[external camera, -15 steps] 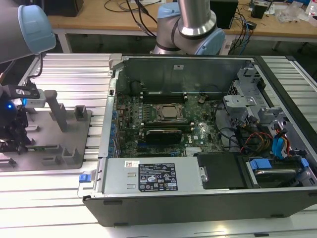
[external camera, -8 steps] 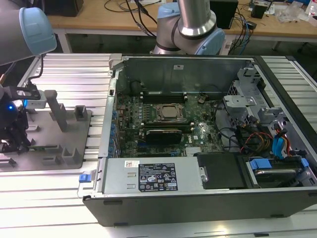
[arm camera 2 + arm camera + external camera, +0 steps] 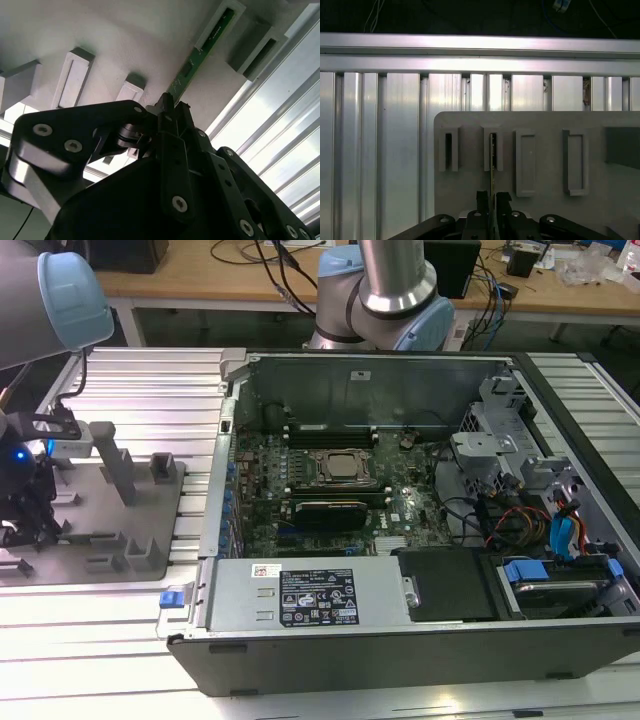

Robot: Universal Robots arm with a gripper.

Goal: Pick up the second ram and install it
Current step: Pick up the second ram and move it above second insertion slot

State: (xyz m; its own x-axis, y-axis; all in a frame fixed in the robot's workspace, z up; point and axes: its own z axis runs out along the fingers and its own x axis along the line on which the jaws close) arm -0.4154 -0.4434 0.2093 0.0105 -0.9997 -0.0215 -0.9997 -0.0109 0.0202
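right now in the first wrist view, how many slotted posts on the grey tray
4, in a row: the post holding the second ram, a narrow post beside it, two wider posts. More may be hidden.

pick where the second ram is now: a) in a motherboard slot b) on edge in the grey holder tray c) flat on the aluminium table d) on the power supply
B: the second ram stands edge-on in a slot of the grey holder tray, with the end effector at one end.
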